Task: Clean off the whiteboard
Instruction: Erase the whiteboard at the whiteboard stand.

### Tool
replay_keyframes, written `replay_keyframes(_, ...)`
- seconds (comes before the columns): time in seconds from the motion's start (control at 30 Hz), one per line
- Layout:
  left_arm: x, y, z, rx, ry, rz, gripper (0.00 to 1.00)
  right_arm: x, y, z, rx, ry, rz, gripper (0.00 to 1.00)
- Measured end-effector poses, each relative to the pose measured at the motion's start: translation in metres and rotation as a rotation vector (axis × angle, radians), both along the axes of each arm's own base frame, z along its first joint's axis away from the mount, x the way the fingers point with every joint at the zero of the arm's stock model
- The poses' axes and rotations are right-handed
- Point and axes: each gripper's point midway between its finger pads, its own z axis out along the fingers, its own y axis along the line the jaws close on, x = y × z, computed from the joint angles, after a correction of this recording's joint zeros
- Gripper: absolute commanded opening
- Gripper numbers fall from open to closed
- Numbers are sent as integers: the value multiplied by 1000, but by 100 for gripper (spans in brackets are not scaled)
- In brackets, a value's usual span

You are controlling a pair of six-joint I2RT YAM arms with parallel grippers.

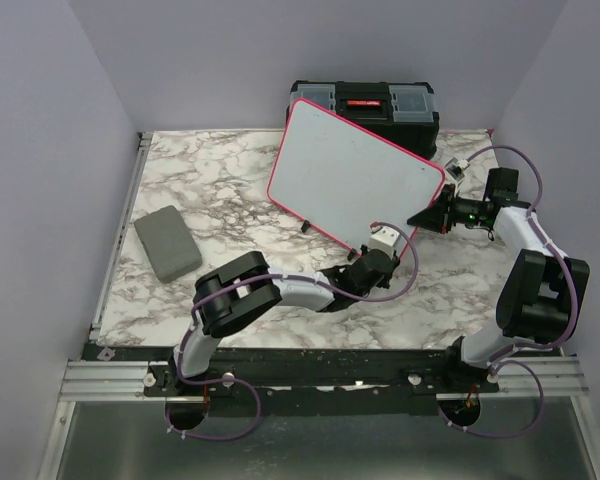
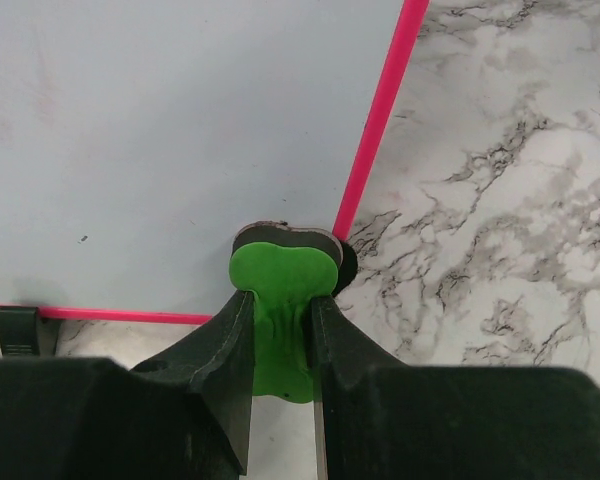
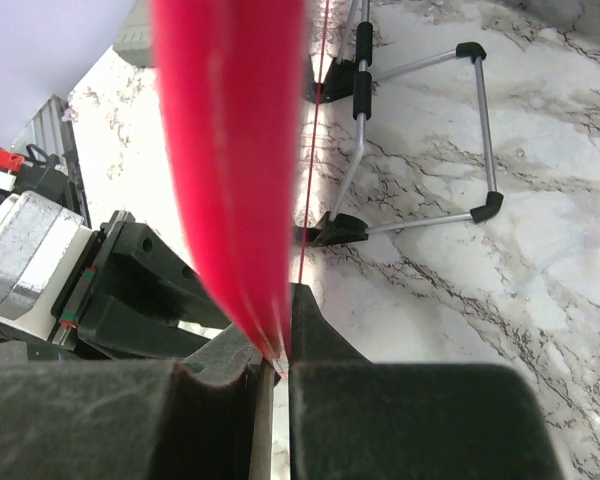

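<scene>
Top view: the whiteboard (image 1: 355,170) stands tilted on the surface (image 1: 220,180) in front of the toolbox (image 1: 365,103), with the grey pad (image 1: 167,242) well off to the left.

Left wrist: the left hand (image 2: 282,300) is pinched tight on a green eraser (image 2: 280,275) at the board's near corner. The board face still has a small dark mark and a faint reddish smudge.

Right wrist: the right hand (image 3: 275,345) is clamped on the pink rim (image 3: 230,150).

Looks like mid-wipe to me. The next move is running the eraser up and left over the board.
</scene>
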Motion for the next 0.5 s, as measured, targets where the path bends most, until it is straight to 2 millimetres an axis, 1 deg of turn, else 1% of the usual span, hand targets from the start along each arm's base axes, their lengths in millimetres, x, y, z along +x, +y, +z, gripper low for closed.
replay_keyframes(0.1,-2,-1,0,-1,2,-2,0,0,0,0,1,2,0,1)
replay_keyframes(0.23,6,7,-5,-2,17,13,0,0,0,0,0,0,0,1)
replay_keyframes(0.37,24,28,-12,4,41,47,0,2,0,0,-8,-16,2,1)
replay_keyframes(0.5,45,52,-8,-8,61,90,0,3,1,0,-12,-26,5,1)
